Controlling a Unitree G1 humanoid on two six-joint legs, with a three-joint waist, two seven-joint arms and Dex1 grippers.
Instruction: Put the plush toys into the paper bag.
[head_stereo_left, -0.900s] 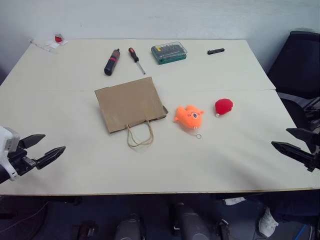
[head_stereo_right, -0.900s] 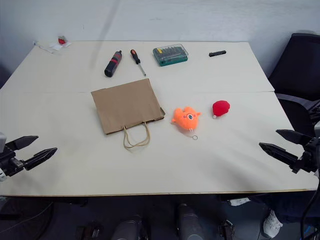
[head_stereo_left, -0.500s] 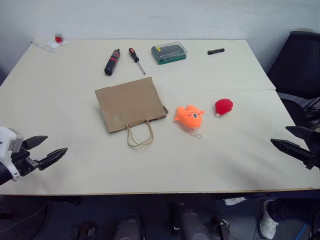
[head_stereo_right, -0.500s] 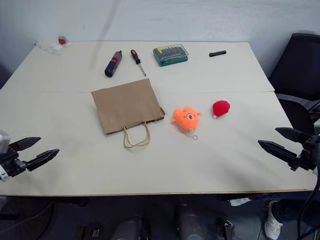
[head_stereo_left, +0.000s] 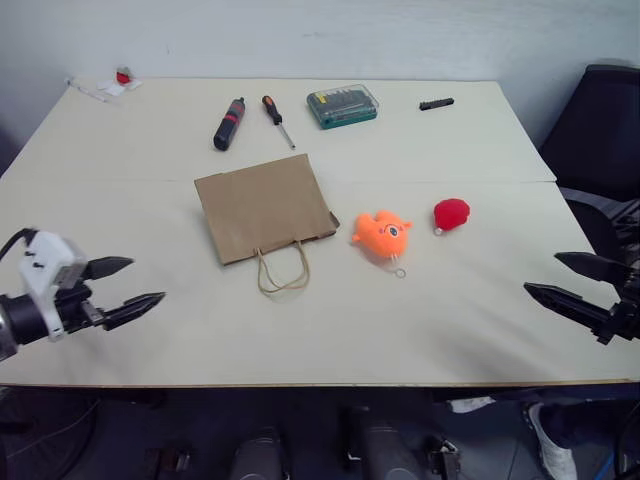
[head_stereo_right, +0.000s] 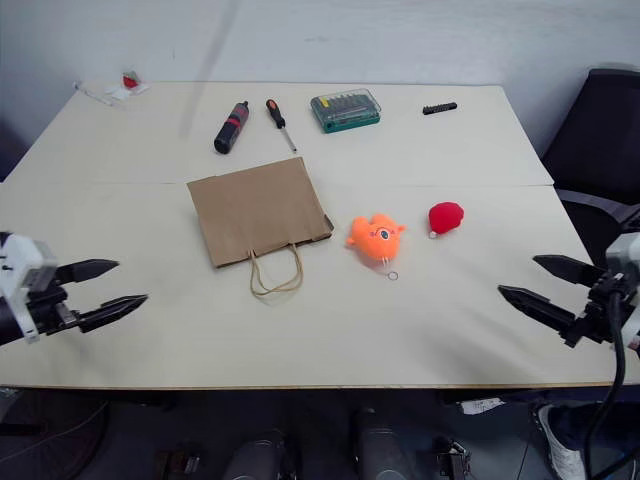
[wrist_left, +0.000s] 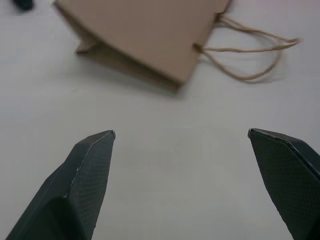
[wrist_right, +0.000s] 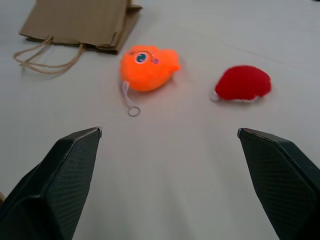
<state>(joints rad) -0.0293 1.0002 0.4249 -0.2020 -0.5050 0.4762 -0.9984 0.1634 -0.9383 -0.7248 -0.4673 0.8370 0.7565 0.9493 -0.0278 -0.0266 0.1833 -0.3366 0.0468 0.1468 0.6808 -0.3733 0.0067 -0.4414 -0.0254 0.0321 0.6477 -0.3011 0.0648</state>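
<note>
We see the paper bag (head_stereo_left: 265, 207) lying flat near the middle of the table (head_stereo_left: 300, 330), its looped handles (head_stereo_left: 283, 272) trailing toward the near edge. Just to its right lies the orange toy (head_stereo_left: 381, 232) with a small metal ring (head_stereo_left: 399, 271) on a cord, and a little further right, apart from it, the red toy (head_stereo_left: 451, 212). Our left gripper (head_stereo_left: 128, 284) hovers over the near left part of the table with its fingers spread wide and nothing between them. Our right gripper (head_stereo_right: 535, 282) hangs over the near right edge, fingers likewise apart and empty. Along the far side lie two screwdrivers (head_stereo_left: 252, 118), a green case (head_stereo_left: 342, 105), and a small dark item (head_stereo_left: 436, 103) we cannot quite identify.
</note>
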